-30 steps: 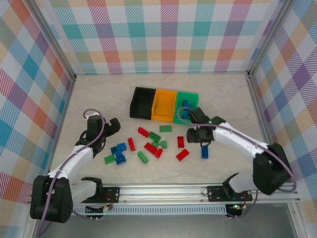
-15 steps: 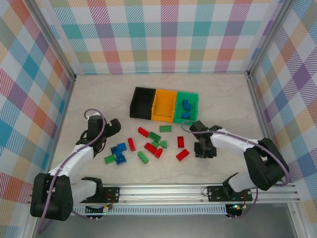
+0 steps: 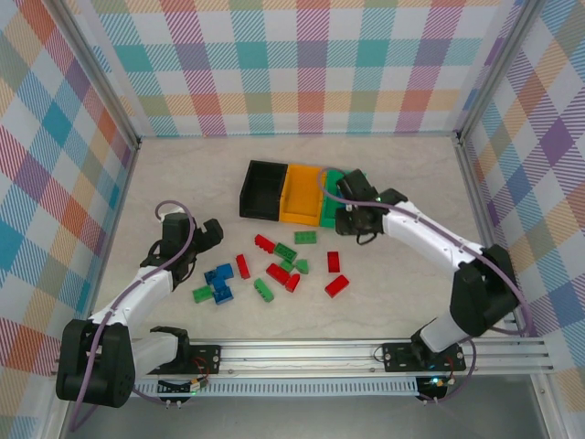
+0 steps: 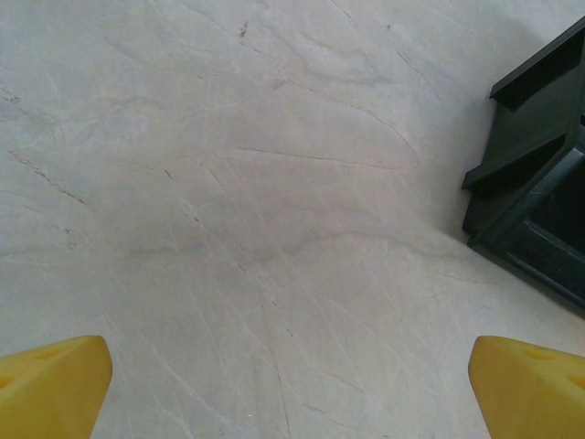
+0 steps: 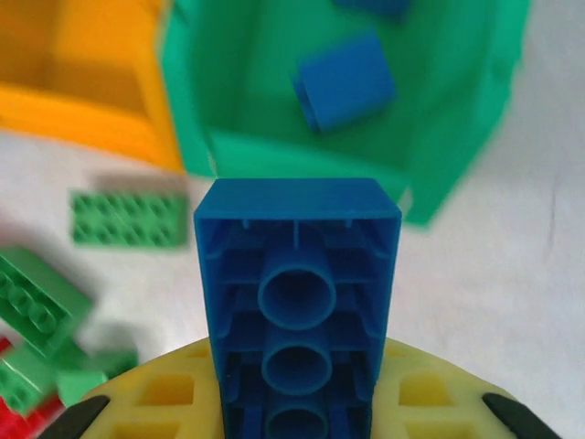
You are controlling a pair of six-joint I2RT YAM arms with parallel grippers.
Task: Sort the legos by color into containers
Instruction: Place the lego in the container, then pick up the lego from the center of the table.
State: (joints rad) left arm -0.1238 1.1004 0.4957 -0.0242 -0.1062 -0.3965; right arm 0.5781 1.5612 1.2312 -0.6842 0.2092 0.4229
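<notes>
Clamped shut with the right gripper (image 5: 297, 402) on a blue lego (image 5: 297, 293), its hollow underside and round tubes turned toward the wrist camera, yellow fingers (image 5: 174, 395) pressed to either side. Has carried that lego off the bare table (image 3: 402, 302), where it lay a second ago to the right of the red legos (image 3: 336, 285) and where the jaws came down on it half a second ago. Now hangs at the near wall of the green bin (image 3: 332, 176), close to its corner with the orange bin (image 3: 303, 194). Covers most of the green bin from above, including the two blue bricks seen in it earlier. Has left the other scattered pieces lying where they were.

From the right wrist, looks past the held lego into the green bin (image 5: 238, 110), with one blue brick (image 5: 345, 91) on its floor and a sliver of another (image 5: 373, 5) at the top edge. Takes in, to the left, a flat green lego (image 5: 128, 219) on the table just below the orange bin (image 5: 82, 82).

From above, sets out the whole row, with the black bin (image 3: 263, 190) touching the orange one and the green one last. Shows red, green (image 3: 305, 237) and blue legos (image 3: 218, 274) loose in front of them.

Spread wide and unmoved at the left gripper (image 3: 208, 233), left of the scattered pieces. From its wrist, yellow fingertips (image 4: 50, 389) far apart over bare table, a corner of the black bin (image 4: 539, 210) at the right.
</notes>
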